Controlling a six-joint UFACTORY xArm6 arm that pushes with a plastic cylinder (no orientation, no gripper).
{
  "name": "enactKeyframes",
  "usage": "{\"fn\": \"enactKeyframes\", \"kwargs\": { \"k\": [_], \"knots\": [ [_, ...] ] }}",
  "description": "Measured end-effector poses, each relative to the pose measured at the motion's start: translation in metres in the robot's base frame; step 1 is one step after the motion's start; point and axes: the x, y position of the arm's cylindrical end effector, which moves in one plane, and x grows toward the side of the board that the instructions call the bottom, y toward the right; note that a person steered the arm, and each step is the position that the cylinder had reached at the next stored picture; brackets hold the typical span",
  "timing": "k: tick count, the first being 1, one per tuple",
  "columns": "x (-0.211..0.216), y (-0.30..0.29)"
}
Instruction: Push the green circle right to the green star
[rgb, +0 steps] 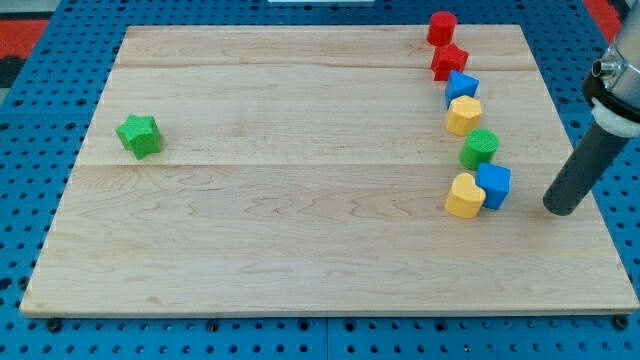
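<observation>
My tip (562, 209) sits bare at four o'clock of the green circle (480, 147), holding nothing; green star (139, 134) waits far at nine o'clock.

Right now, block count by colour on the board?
Red: 2, cylinder and star
Blue: 2, and cube
Yellow: 2, and heart
Green: 2, circle and star
Total: 8
My tip is right of the blue cube.

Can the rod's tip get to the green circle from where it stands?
Probably yes. My tip sits at the view's right of the green circle block, with bare board between; the blue cube block lies just below that path.
</observation>
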Motion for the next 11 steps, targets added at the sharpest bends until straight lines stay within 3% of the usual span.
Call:
{"fn": "enactKeyframes", "kwargs": {
  "k": [5,6,7,9,10,11],
  "knots": [
    [-0.051,-0.019],
    [-0.078,-0.015],
    [-0.065,-0.116],
    [-0.047,-0.185],
    [-0.047,-0.299],
    [-0.062,-0.361]
  ]
}}
